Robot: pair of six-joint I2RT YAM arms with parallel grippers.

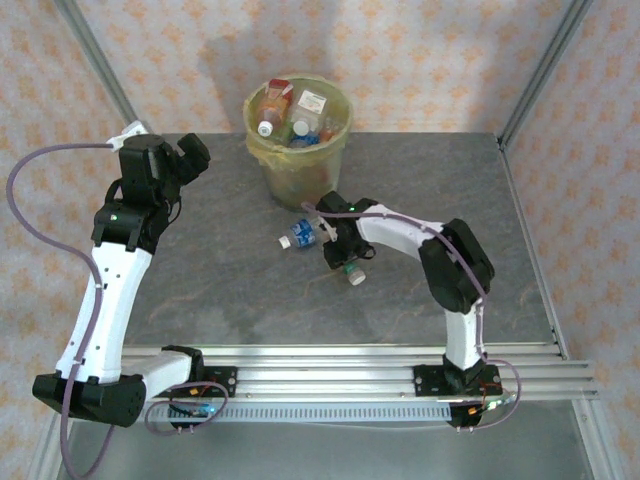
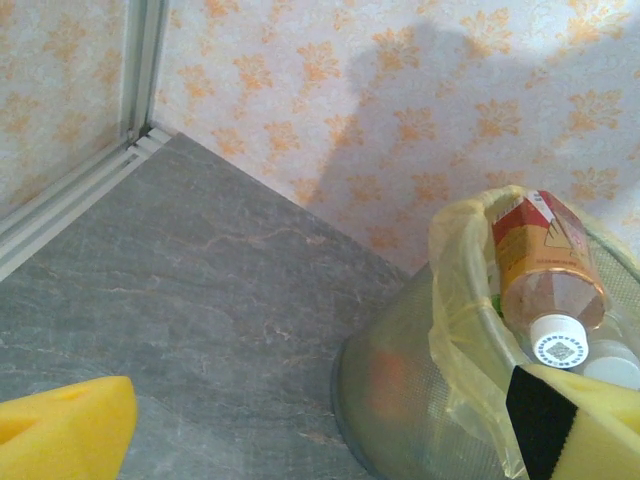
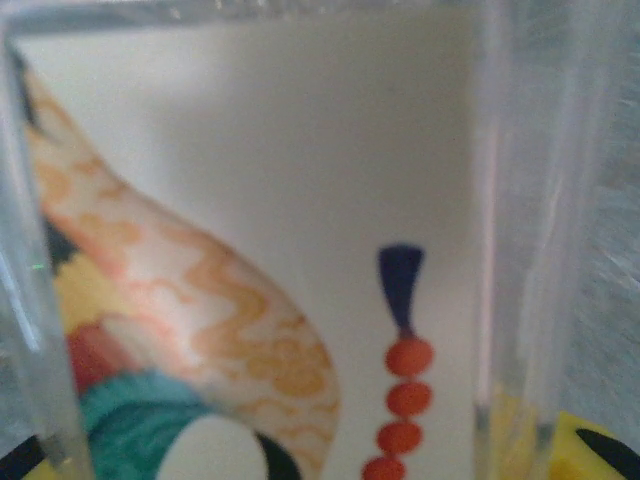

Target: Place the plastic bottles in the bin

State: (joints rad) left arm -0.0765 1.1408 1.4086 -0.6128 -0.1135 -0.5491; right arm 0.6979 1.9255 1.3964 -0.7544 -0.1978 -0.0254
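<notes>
The bin (image 1: 300, 165), lined with a yellowish bag, stands at the back middle of the table and holds several plastic bottles (image 1: 290, 115). My right gripper (image 1: 343, 256) is down on the table in front of the bin. It is shut on a clear bottle with a white cap (image 1: 356, 276). That bottle's white patterned label (image 3: 300, 200) sits right against the right wrist camera. A blue-labelled bottle (image 1: 297, 237) lies just left of the gripper. My left gripper (image 1: 195, 155) hangs open and empty to the left of the bin (image 2: 420, 400), above the table. An orange-labelled bottle (image 2: 545, 265) leans at the bin's rim.
Grey stone-patterned table (image 1: 220, 270) with walls behind and metal frame posts (image 1: 545, 70) at the back corners. An aluminium rail (image 1: 330, 365) carries both arm bases along the near edge. Yellow foam pads (image 2: 65, 440) line my left fingers.
</notes>
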